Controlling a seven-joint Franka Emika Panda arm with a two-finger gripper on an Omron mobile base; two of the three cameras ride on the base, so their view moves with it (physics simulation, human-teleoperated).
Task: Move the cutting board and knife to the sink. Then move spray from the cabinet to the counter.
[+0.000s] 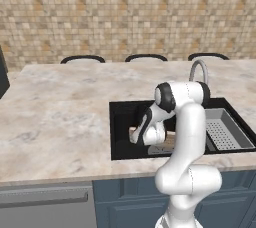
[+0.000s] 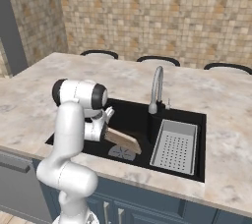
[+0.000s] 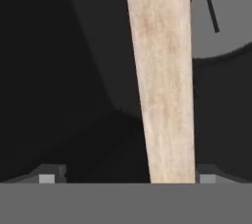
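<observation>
Light-brown wood is seen running up the hand view: the cutting board passes between the 2 dark finger tips, close beside the right one and well apart from the left one. The gripper is spread wide, with neither tip seen pressing on the board, though contact at the right tip cannot be told.

In the right base view the board is shown tilted inside the sink, one end low near the round grey drain and the other raised toward the hand. Much of it is hidden by the arm's wrist in the left base view, where only a tan edge shows (the rest is covered by the white forearm). The gripper's own tips cannot be made out in either base view.

The black basin is set into the beige marbled counter, with the curved silver faucet at its back rim. A grey perforated tray is seated in the sink's right part, beside the board and apart from it.
</observation>
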